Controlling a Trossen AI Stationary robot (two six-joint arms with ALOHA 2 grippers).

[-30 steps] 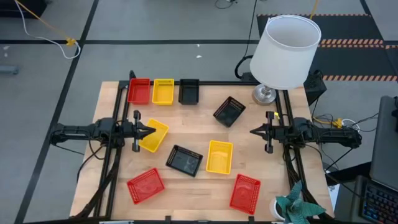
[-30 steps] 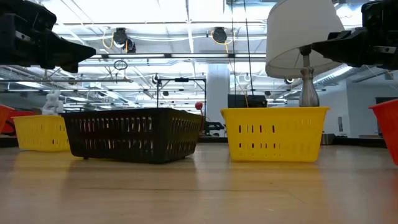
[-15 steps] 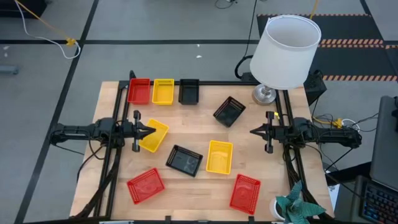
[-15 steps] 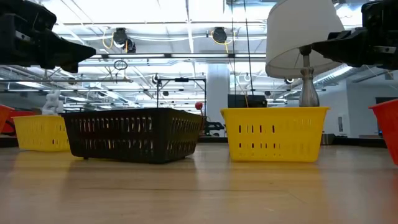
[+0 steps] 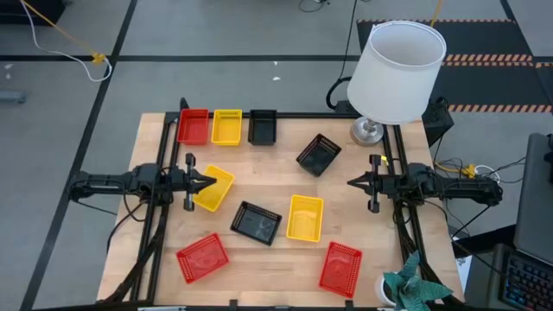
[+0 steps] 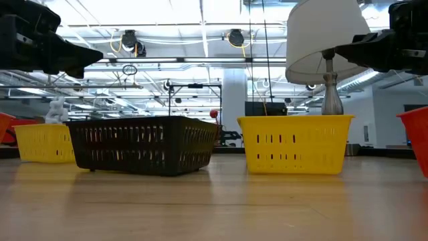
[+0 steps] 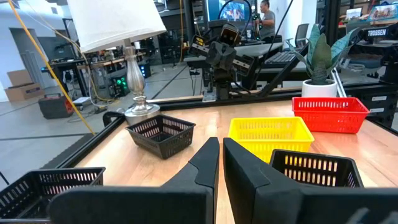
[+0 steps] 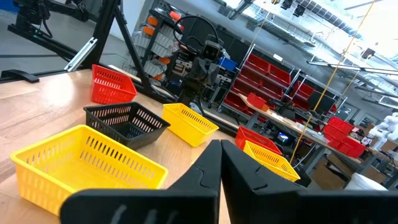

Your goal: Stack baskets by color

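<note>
Several small mesh baskets stand on the wooden table (image 5: 268, 177). A red (image 5: 193, 126), a yellow (image 5: 226, 126) and a black one (image 5: 262, 126) form a row at the far edge. Scattered nearer are two black (image 5: 318, 155) (image 5: 256, 222), two yellow (image 5: 215, 192) (image 5: 304, 218) and two red (image 5: 202, 257) (image 5: 340, 268). All rest on their bottoms. My left gripper (image 5: 210, 181) is shut and level, raised above the left yellow basket's edge. My right gripper (image 5: 352, 182) is shut and level at the table's right side, over bare wood.
A lamp with a large white shade (image 5: 399, 71) stands at the far right corner. A potted plant (image 5: 415, 289) sits at the near right corner. Black frame rails (image 5: 164, 216) run along both sides. Bare wood lies in the table's middle.
</note>
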